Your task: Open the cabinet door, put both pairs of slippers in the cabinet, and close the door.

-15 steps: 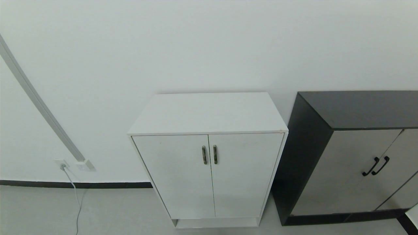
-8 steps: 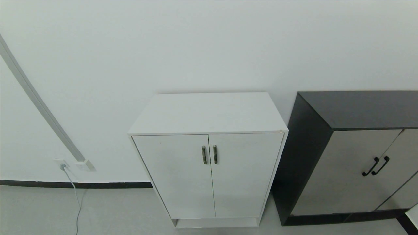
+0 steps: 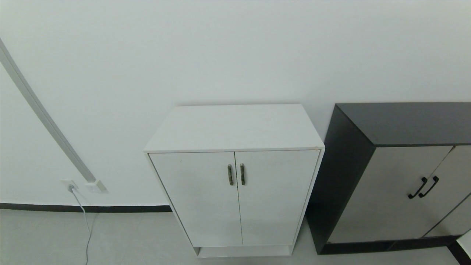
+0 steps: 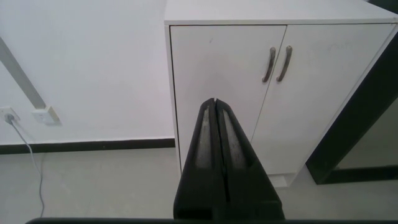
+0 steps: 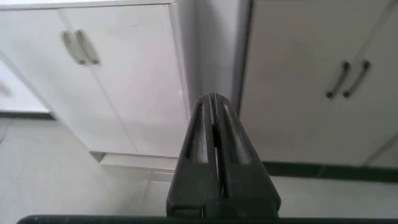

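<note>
Noted white cabinet point(image 3: 206, 198) against the wall, both doors shut, two handles point(image 3: 230, 174) side by side at the middle seam. Dark cabinet point(image 3: 353, 176) just beside it on the right. Left gripper point(image 4: 214, 101) pressed fully together, holding nothing, facing the white cabinet, well apart. Right gripper point(image 5: 213, 96) likewise closed and empty, facing the gap between the cabinets

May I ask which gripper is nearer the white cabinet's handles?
Left, apparently: the left gripper faces the white cabinet's left door; the right gripper faces the gap beside it.
</note>
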Controlling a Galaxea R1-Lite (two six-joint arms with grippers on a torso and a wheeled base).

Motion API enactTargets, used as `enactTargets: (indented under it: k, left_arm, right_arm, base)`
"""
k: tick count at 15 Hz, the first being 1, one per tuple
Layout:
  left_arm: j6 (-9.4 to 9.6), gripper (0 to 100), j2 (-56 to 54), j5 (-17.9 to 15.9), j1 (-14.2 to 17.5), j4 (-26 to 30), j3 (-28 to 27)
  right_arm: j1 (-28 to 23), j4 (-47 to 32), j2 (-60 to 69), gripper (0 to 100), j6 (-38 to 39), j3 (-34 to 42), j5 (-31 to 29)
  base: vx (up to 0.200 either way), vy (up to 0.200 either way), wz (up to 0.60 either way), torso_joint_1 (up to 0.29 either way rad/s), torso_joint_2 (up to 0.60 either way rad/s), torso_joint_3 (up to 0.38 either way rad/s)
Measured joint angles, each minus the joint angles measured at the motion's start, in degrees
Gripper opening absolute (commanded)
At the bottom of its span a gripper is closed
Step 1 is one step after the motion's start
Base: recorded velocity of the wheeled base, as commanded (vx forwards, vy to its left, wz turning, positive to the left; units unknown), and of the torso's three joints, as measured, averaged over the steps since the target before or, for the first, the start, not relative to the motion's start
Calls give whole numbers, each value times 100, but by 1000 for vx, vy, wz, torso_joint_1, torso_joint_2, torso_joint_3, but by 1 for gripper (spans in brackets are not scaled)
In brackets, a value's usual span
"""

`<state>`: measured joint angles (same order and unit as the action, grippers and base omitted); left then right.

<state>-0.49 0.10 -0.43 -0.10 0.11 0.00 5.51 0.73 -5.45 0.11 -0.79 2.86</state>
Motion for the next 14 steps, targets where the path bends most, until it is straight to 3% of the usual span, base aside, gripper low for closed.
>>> enactTargets:
  k: [7, 10, 14]
  left_arm:
    - [0, 0, 0, 0, 0, 2, 0]
    - [5, 0, 0, -1, 0, 2, 0]
    - [5, 0, 0, -1, 0, 2, 0]
  right_arm:
    - [0, -76, 5, 0, -330, 69, 115]
    - [-15, -80, 5, 0, -93, 77, -176]
    - [-562, -89, 60, 0, -82, 79, -197]
  base:
    - [0, 0, 0, 0, 0, 0]
    - [0, 0, 0, 0, 0, 0]
    - [0, 0, 0, 0, 0, 0]
